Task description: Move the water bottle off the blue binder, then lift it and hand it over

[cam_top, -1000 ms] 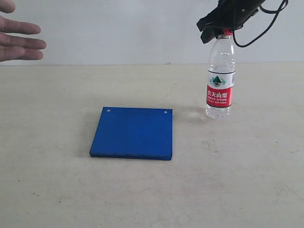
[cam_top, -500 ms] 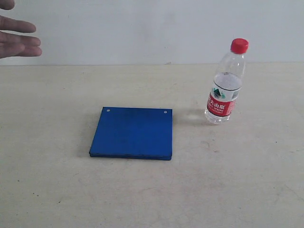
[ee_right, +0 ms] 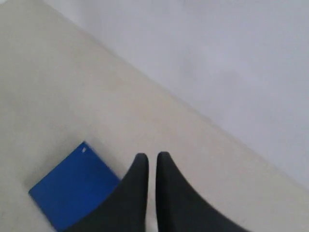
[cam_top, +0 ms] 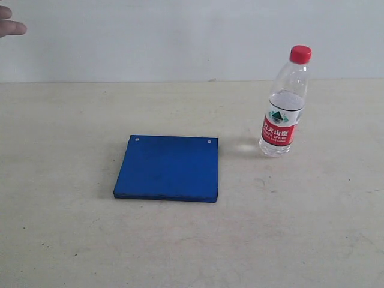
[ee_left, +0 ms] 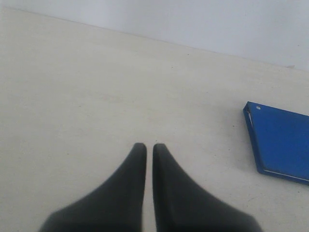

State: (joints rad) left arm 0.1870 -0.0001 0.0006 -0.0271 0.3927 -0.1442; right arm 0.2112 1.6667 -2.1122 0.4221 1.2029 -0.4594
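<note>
The water bottle [cam_top: 282,108], clear with a red cap and a red-and-white label, stands on the table to the right of the blue binder [cam_top: 168,168], leaning slightly right, with nothing holding it. The binder lies flat and bare, its two rivets along the far edge. Neither gripper shows in the exterior view. In the left wrist view my left gripper [ee_left: 146,146] is shut and empty over bare table, and the blue binder [ee_left: 282,145] lies off to one side. My right gripper [ee_right: 149,155] is also shut on nothing, high above the table, with the blue binder [ee_right: 72,191] below it.
A person's fingertips [cam_top: 9,27] show at the top left edge of the exterior view. The beige table [cam_top: 192,240] runs back to a pale wall [cam_top: 180,36].
One second ago my right gripper was at the bottle's cap; it has since left the exterior view. The bottle now stands free, tilted a little. The person's hand has pulled back to the left.
</note>
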